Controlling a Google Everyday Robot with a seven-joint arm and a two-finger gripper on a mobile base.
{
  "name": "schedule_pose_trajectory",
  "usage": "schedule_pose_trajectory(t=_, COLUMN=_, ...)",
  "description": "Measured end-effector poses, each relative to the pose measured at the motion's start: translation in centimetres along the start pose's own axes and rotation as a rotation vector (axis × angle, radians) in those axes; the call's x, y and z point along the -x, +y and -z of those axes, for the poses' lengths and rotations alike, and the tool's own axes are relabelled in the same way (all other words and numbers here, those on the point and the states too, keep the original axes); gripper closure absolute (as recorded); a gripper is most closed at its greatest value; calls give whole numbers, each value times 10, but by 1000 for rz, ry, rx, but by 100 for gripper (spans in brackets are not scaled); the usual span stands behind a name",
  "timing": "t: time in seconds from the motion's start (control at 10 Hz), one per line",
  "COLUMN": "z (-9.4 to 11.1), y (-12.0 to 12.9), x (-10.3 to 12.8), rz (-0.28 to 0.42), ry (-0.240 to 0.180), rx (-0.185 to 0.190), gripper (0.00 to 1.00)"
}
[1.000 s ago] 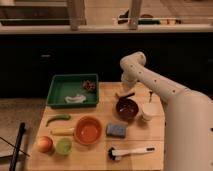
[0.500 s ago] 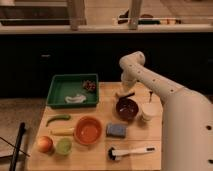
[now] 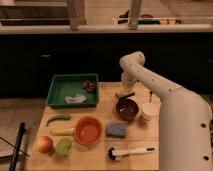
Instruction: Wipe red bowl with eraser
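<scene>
The red bowl (image 3: 88,130) sits empty at the front middle of the wooden table (image 3: 102,157). My gripper (image 3: 125,93) is low over the table's back right part, just behind a dark maroon bowl (image 3: 126,108) and well away from the red bowl. A small tan block, the eraser (image 3: 120,94), shows at the gripper's tip. I cannot tell whether it is held or lies on the table.
A green tray (image 3: 56,92) with a white item and a dark item stands at the back left. A blue-grey sponge (image 3: 116,130), a white-handled brush (image 3: 130,151), a white cup (image 3: 148,111), an apple (image 3: 45,144), a green cup (image 3: 63,145), a banana (image 3: 61,131) and a green pepper (image 3: 58,118) lie around the red bowl.
The gripper has shifted very slightly left and toward the back of the table. The objects on the table have not moved.
</scene>
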Motion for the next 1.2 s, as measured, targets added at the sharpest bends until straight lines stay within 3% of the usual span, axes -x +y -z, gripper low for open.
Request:
schedule_pose_trajectory(t=0.6, z=-15, y=-6, x=3, rz=3, ry=-14, rx=6, gripper=20)
schedule_pose_trajectory(t=1.2, z=-52, y=3, x=-10, rz=-49, ry=-50, rx=25, gripper=22)
